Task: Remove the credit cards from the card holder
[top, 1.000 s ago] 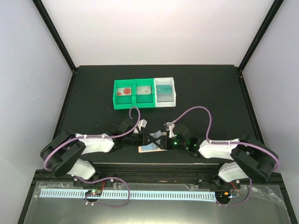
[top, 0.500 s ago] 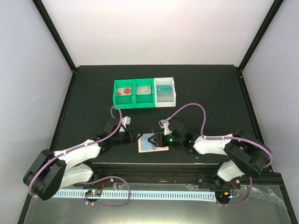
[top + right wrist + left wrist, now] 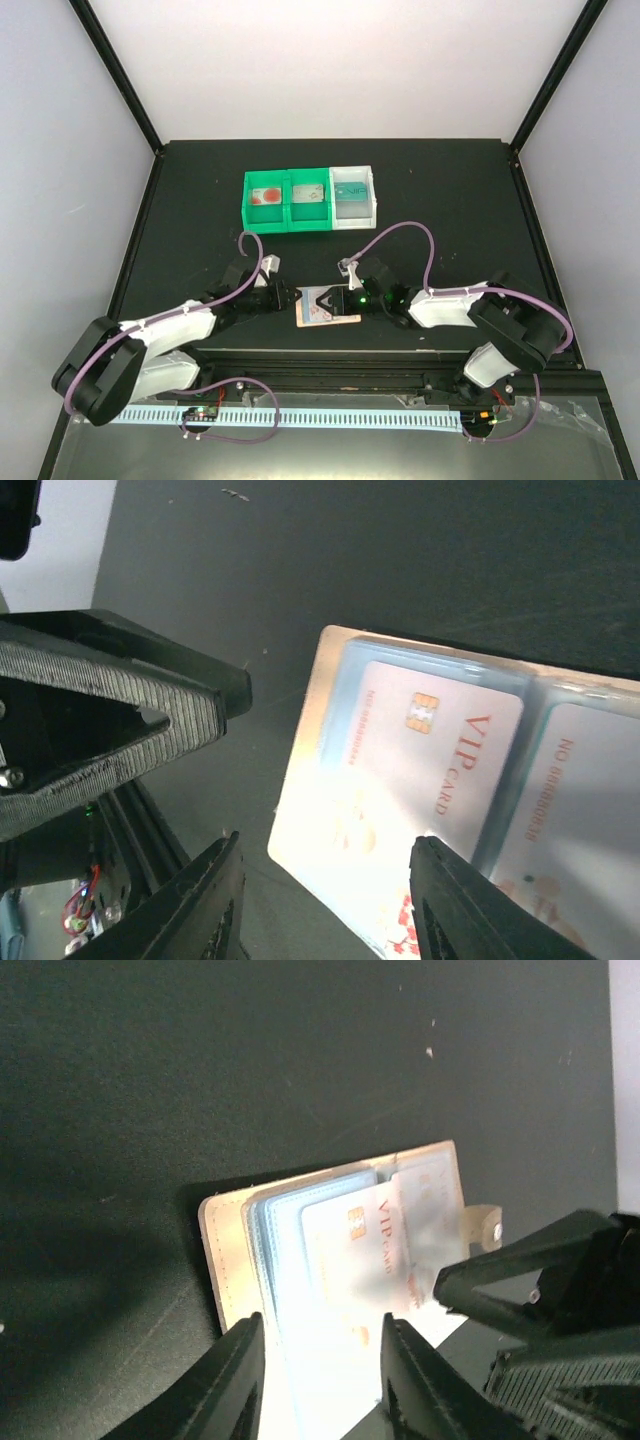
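Observation:
The tan card holder [image 3: 335, 318] lies open on the black table near the front edge, between my two grippers. In the left wrist view the holder [image 3: 225, 1250] shows blue-grey sleeves and a white VIP card with red print [image 3: 365, 1250]. The same card shows in the right wrist view [image 3: 430, 750]. My left gripper [image 3: 292, 298] [image 3: 320, 1385] is open at the holder's left end. My right gripper [image 3: 322, 298] [image 3: 330, 905] is open over the holder, fingers either side of the VIP card's end. Neither holds anything.
A green two-compartment bin [image 3: 288, 222] and a white bin [image 3: 376, 200] stand at the back centre. They hold a white-and-red card [image 3: 266, 195], a grey card [image 3: 310, 193] and a teal card [image 3: 352, 192]. The table's front rail runs just in front of the holder.
The left arm drew back to the left from the holder, then edged towards it again. The right gripper slid left over the holder, which now lies open on the table.

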Robot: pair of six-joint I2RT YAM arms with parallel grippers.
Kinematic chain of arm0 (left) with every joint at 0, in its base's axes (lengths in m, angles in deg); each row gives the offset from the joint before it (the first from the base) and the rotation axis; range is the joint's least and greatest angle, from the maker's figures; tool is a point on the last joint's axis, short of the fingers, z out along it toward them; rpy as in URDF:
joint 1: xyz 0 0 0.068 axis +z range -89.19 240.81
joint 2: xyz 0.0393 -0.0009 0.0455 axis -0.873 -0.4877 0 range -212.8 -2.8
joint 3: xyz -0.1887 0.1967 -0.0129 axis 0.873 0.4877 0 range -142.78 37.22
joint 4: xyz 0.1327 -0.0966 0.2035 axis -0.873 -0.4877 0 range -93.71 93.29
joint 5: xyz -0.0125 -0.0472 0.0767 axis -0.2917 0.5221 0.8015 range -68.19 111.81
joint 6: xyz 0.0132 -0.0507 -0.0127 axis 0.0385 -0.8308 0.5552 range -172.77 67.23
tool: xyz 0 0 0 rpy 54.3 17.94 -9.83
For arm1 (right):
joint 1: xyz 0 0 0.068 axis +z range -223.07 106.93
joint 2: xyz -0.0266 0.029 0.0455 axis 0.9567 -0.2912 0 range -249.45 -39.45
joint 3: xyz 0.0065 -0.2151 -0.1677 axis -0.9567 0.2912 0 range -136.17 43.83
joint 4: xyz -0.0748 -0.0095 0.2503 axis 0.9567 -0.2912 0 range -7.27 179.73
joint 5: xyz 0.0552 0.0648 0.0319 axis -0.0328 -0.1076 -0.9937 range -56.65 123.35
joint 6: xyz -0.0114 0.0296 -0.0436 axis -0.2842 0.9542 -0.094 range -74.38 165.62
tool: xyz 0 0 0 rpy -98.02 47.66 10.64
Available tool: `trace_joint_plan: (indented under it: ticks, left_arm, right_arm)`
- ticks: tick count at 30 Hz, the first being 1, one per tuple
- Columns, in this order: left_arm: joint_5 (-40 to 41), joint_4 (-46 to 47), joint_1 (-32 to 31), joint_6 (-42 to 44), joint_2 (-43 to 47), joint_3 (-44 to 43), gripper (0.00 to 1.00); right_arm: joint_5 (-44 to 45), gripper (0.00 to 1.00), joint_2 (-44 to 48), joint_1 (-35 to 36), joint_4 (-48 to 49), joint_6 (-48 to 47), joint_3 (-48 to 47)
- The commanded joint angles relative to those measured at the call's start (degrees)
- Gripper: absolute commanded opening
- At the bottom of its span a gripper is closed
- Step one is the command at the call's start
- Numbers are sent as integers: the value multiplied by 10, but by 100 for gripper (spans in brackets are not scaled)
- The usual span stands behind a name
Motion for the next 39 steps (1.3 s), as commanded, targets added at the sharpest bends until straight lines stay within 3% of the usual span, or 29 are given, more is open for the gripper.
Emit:
trace_joint_plan:
  ticks: [1, 9, 14, 31, 39]
  left_arm:
    - [-43, 41, 2, 15, -30, -1, 29]
    - [-81, 98, -3, 16, -75, 4, 2]
    - [-91, 124, -4, 11, -116, 8, 2]
    - [-83, 142, -6, 10, -165, 11, 2]
    - [-73, 133, -7, 11, -162, 10, 2]
  right_arm:
    - [36, 43, -1, 1, -29, -14, -14]
    - [76, 22, -7, 2, -49, -16, -17]
    - [79, 18, -16, 1, -49, -14, -17]
    - [64, 18, -50, 1, -26, -3, -17]
    - [69, 6, -52, -1, -26, 2, -13]
